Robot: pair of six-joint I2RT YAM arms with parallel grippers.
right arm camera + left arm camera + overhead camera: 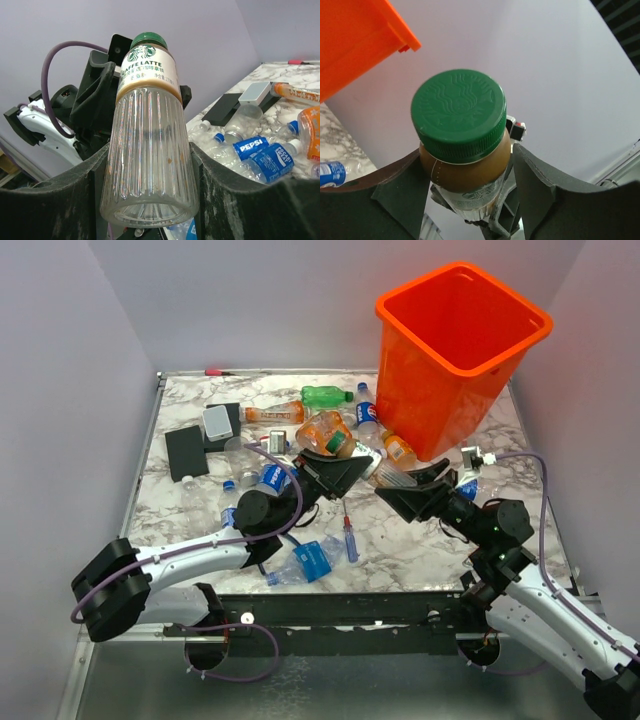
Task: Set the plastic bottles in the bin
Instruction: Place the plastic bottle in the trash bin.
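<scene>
Centre of the top view, just below and left of the tall square bright-orange plastic bin (440, 410): one clear ribbed plastic latte bottle with green cap (150, 125), held above the marble table (400, 540), with the left gripper (467, 162) closing near its cap, and pinched around its body by the right gripper (148, 165); not yet binned. Bin interior, where visible: no bottles. Other plastic bottles (325, 395): a dozen or so, scattered upper left and centre. Progress, as judged: near the start.

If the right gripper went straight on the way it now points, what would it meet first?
Most likely the left gripper, around the cap end of the Caffe Latte bottle that the right gripper holds.
</scene>
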